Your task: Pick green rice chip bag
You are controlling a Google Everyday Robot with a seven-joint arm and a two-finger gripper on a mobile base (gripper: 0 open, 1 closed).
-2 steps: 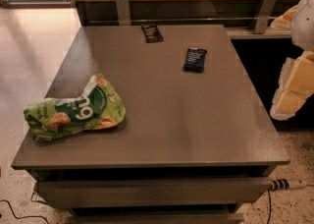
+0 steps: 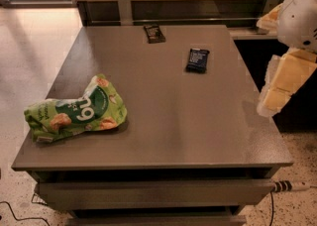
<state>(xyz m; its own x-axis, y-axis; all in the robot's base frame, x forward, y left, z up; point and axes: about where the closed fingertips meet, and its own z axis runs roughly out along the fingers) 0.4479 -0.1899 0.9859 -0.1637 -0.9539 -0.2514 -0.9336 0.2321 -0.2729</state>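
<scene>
The green rice chip bag (image 2: 75,111) lies crumpled on the left side of the grey table (image 2: 188,121), near its left edge. It is light green with a dark green round patch and white lettering. My gripper (image 2: 270,102) hangs at the right edge of the view, over the table's right edge. It is tan-yellow, sits below a white arm housing (image 2: 299,14), and holds nothing. It is far to the right of the bag.
Two small black wrapped bars lie on the table: one at the back centre (image 2: 154,33) and one right of centre (image 2: 197,60). A wooden wall with metal brackets stands behind. A drawer front (image 2: 148,193) and a cable (image 2: 290,187) are below the front edge.
My gripper and arm have shifted slightly to the left, towards the table. The bag and bars have not moved.
</scene>
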